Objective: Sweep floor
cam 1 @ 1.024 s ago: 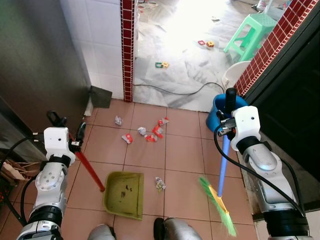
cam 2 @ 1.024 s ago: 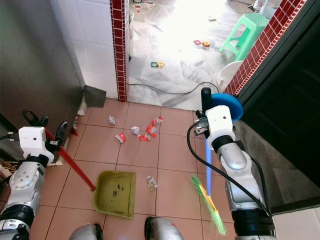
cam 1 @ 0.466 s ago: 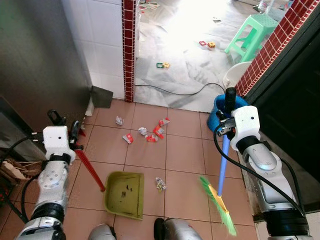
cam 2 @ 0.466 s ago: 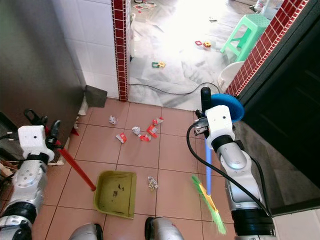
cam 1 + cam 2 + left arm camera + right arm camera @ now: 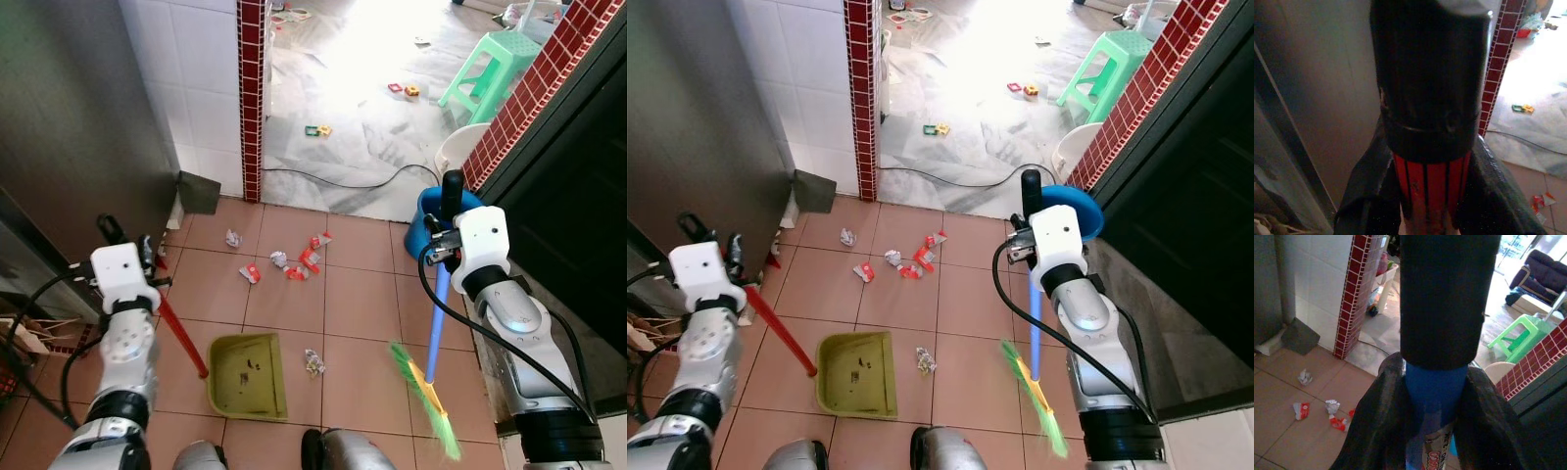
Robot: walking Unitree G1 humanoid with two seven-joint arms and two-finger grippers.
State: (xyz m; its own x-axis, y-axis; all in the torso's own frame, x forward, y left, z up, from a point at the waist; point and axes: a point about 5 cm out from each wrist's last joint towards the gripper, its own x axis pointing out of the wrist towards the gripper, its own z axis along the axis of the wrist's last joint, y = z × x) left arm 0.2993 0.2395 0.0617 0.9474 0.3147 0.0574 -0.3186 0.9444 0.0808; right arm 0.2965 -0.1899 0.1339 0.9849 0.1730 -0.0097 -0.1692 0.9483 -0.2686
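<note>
The right gripper (image 5: 443,238) clamps the blue-handled green-bristled broom (image 5: 432,338); the left gripper (image 5: 147,277) clamps the red-handled olive plastic dustpan (image 5: 245,376). Red-and-white paper scraps (image 5: 297,259) lie at 11 o'clock from the bristles, nearer the dustpan; 1 crumpled scrap (image 5: 313,360) lies between pan and bristles.

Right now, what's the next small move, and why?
Probably swing the broom left toward the crumpled scrap beside the dustpan and push it in. The right end effector grips the broom, the left end effector the dustpan handle; more litter lies further ahead.
</note>
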